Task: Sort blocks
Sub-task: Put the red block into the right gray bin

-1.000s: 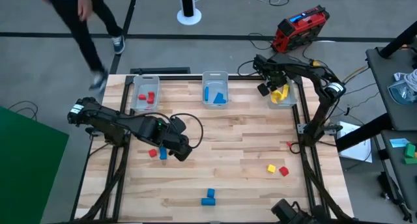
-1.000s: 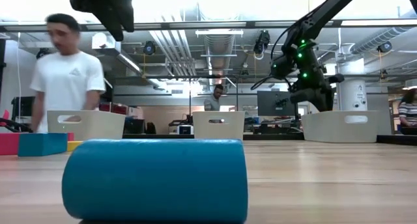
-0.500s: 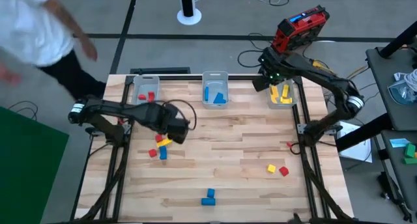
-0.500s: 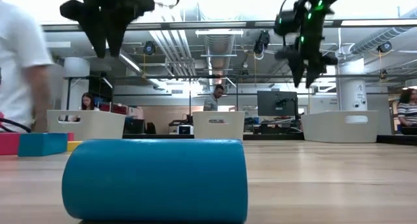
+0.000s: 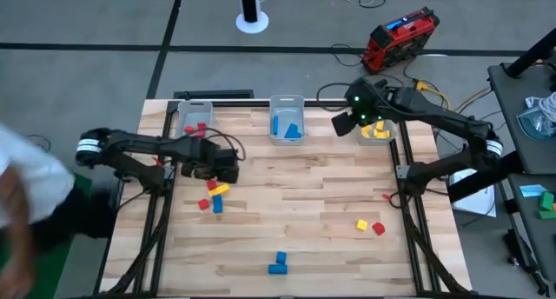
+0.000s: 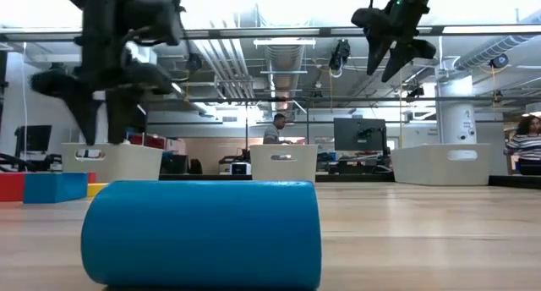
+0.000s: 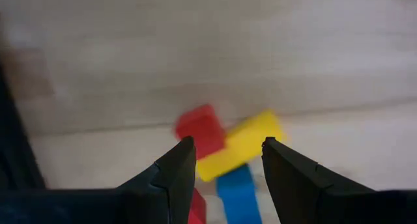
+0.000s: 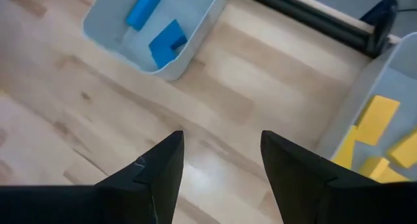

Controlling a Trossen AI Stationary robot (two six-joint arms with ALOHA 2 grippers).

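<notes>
A cluster of blocks lies left of the table's middle: a red block (image 5: 211,184), a yellow bar (image 5: 220,191), a second red block (image 5: 203,203) and a blue block (image 5: 217,206). My left gripper (image 5: 229,167) hovers open just beyond them, on their far side. The left wrist view looks down between its fingers (image 7: 225,152) at the red block (image 7: 202,129) and the yellow bar (image 7: 242,144). My right gripper (image 5: 344,123) is open and empty, high up between the blue bin (image 5: 287,121) and the yellow bin (image 5: 379,127).
A bin with red blocks (image 5: 193,123) stands at the far left. A yellow block (image 5: 361,223) and a red block (image 5: 378,229) lie at the near right. A blue block (image 5: 278,262) lies by the near edge. A person moves beside the table's left edge.
My left gripper has drawn back from over the block cluster toward the far-left, uncovering the red block and yellow bar. My right gripper has risen from over the yellow bin and shifted a little toward the table's left. A person has walked along the left side.
</notes>
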